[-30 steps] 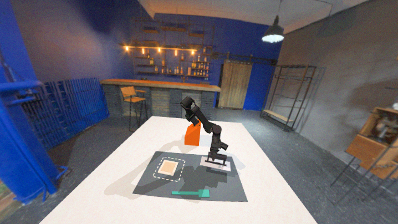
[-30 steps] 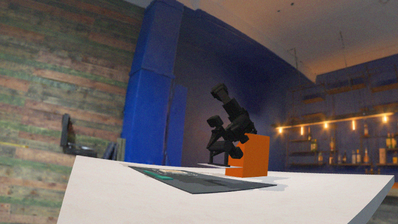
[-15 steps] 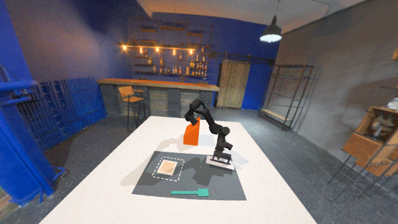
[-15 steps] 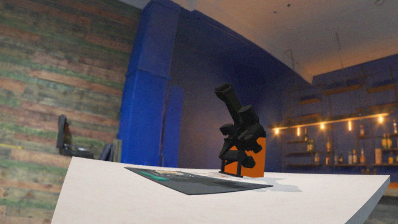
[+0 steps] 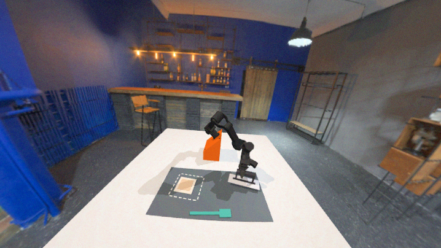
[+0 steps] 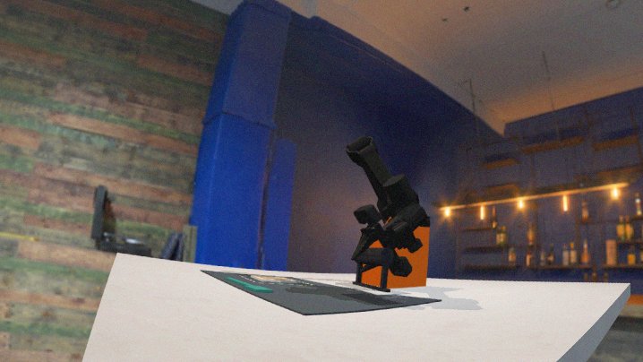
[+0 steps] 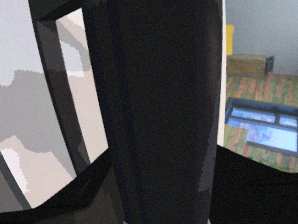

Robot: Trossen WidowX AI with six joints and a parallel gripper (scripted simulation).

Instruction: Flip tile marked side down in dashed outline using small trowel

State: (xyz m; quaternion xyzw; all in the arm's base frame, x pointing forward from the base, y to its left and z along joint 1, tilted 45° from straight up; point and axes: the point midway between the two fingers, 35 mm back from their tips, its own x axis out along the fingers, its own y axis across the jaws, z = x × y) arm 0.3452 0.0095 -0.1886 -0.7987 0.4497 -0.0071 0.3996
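My gripper [image 5: 245, 175] [image 6: 372, 255] [image 7: 153, 140] is shut on the dark handle of a trowel [image 5: 233, 180] [image 6: 371, 287] [image 7: 160, 90] with a flat pale blade. The trowel is level, blade down, low at the right part of the dark grey mat [image 5: 163, 209] [image 6: 314, 306]. Whether the blade touches the mat is unclear. The tile [image 5: 185, 185] [image 6: 270, 278] lies flat inside the dashed outline [image 5: 196, 199]. It shows a cream rim and a tan centre, partly in shadow. The wrist view is mostly filled by the handle, and the tile is not in it.
A teal flat tool [image 5: 204, 213] [image 6: 247, 285] with a square end lies on the mat near its front edge. An orange block with a slanted top [image 5: 212, 151] [image 6: 411, 261] stands behind the mat on the pale table [image 5: 129, 228] [image 6: 201, 332], close to the arm.
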